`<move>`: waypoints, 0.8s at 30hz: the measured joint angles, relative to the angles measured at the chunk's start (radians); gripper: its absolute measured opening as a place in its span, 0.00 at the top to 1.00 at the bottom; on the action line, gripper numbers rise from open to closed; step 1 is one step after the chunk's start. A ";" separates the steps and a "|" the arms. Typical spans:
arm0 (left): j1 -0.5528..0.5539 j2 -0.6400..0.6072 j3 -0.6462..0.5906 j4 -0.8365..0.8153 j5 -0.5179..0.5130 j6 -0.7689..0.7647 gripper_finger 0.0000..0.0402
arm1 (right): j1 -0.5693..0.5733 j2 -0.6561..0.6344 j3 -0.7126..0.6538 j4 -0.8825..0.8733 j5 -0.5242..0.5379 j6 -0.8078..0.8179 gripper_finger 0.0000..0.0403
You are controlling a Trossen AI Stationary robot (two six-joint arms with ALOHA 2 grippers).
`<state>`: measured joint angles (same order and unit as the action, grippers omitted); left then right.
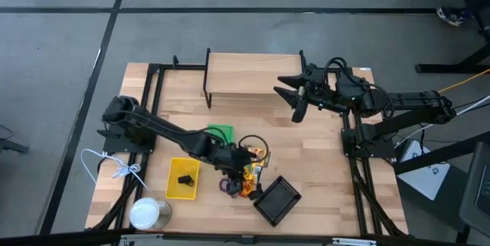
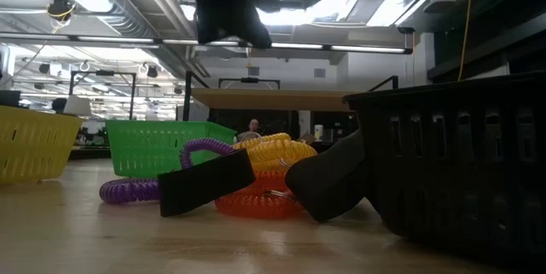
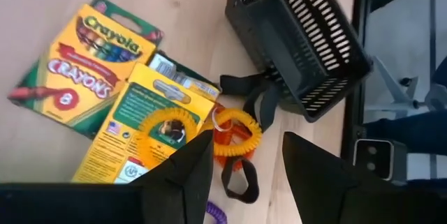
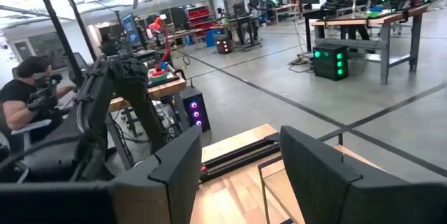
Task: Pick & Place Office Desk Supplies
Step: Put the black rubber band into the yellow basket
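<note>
My left gripper (image 3: 248,175) is open and hovers above a heap of supplies at the table's middle (image 1: 236,171). In its wrist view an orange loop (image 3: 241,139) and a black clip (image 3: 241,184) lie between the fingers, untouched. A yellow loop (image 3: 167,128) rests on a crayon box (image 3: 150,123), with a second box (image 3: 84,60) beside it. A purple loop (image 2: 141,189) lies on the table. The black mesh tray (image 3: 300,35) stands next to the heap. The yellow tray (image 1: 184,178) holds a black clip (image 1: 185,178), and the green tray (image 1: 222,132) stands farther back. My right gripper (image 1: 293,99) is open, raised over the far right.
A white round can (image 1: 147,213) stands at the near left corner, with a white cord (image 1: 115,165) on the left edge. A raised wooden shelf (image 1: 245,73) spans the far side. Another black clip (image 2: 333,180) leans against the mesh tray. A person sits beyond the table (image 4: 24,88).
</note>
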<state>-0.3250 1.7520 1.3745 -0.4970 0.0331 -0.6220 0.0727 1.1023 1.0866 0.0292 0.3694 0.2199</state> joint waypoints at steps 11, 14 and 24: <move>-0.021 0.084 0.002 0.026 0.058 -0.026 0.59 | 0.000 0.000 0.000 -0.003 -0.059 0.004 0.51; -0.039 0.099 0.002 0.028 0.059 -0.061 0.59 | 0.000 0.000 0.000 -0.013 -0.074 0.004 0.51; -0.091 0.128 0.001 -0.032 0.042 -0.122 0.59 | 0.000 -0.001 0.000 -0.047 -0.074 0.003 0.51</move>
<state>-0.4156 1.8804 1.3758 -0.5285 0.0754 -0.7436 0.0727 1.1015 1.0866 -0.0174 0.2951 0.2234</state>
